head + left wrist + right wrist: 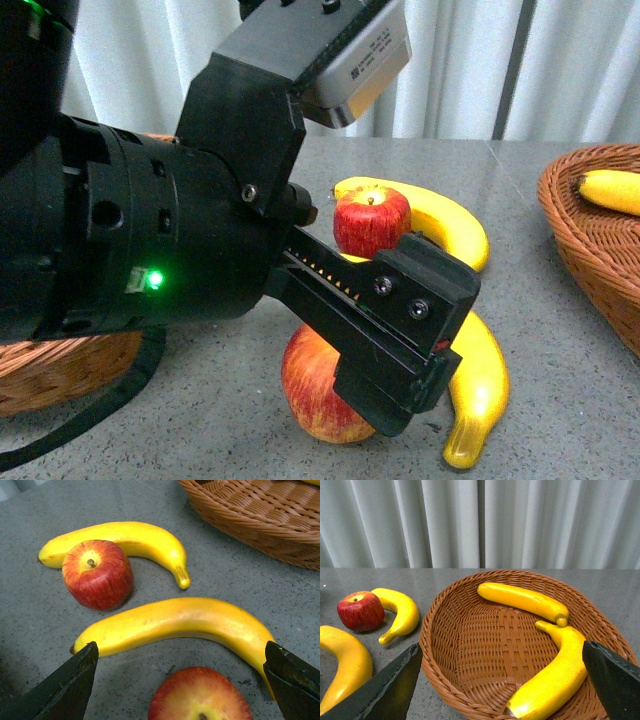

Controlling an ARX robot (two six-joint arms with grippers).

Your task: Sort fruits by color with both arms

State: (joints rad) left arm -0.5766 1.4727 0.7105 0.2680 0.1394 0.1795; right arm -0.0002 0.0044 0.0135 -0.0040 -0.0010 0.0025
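Grey tabletop (pixel 30 615), pale curtains (pixel 470 520) behind. Your left gripper (pixel 181 651) hangs with fingers spread wide over the near apple (pixel 200 695), probably lining up a grasp. Your right gripper (pixel 500 649), fingers apart and empty, hovers above the basket (pixel 427 645) holding two bananas (pixel 522 600).

A small red apple (pixel 372 222) is stood upright against a curved yellow far banana (pixel 450 225). A near banana (pixel 478 385) is laid beside a larger streaked apple (pixel 315 385). A straight banana (pixel 522 600) and a bent banana (pixel 555 677) are laid in a wicker basket (pixel 465 645).
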